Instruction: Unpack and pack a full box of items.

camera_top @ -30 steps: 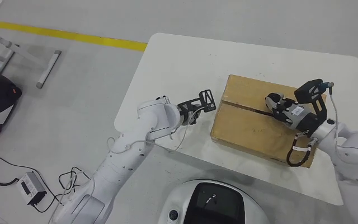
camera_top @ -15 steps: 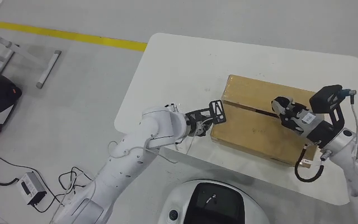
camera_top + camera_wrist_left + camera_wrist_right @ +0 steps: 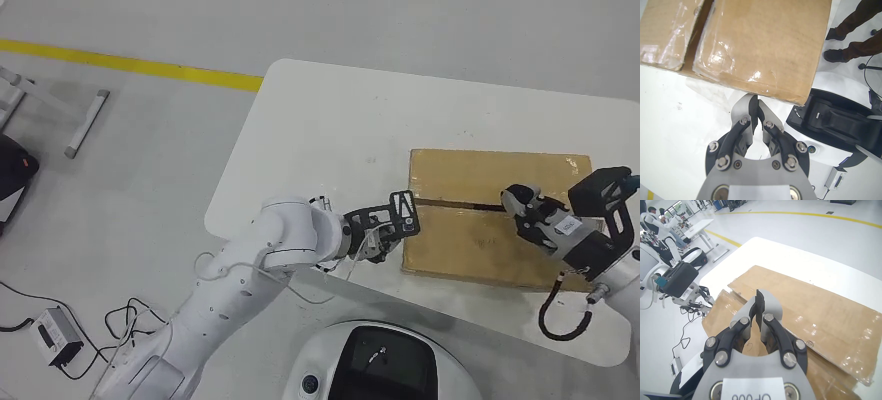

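Note:
A closed brown cardboard box [image 3: 480,235] with a taped centre seam lies on the right half of the white table [image 3: 320,120]. My left gripper [image 3: 407,213] is shut, and its tips press against the box's left side near the seam. In the left wrist view, the left gripper [image 3: 754,98] touches the lower edge of the box [image 3: 762,37]. My right gripper [image 3: 513,196] is shut and rests over the box top by the seam. In the right wrist view, the right gripper [image 3: 758,296] hovers over the taped flaps of the box [image 3: 810,313].
The box's front edge lies close to the table's front edge, beside the robot's base. The table's left and far parts are bare. A person's legs [image 3: 851,43] stand on the floor beyond the table. Cables and a small unit [image 3: 58,335] lie on the floor.
The box has slid to the right and turned anticlockwise, askew to the table's edges. My left gripper followed it rightward against its side, and the right arm moved right with it.

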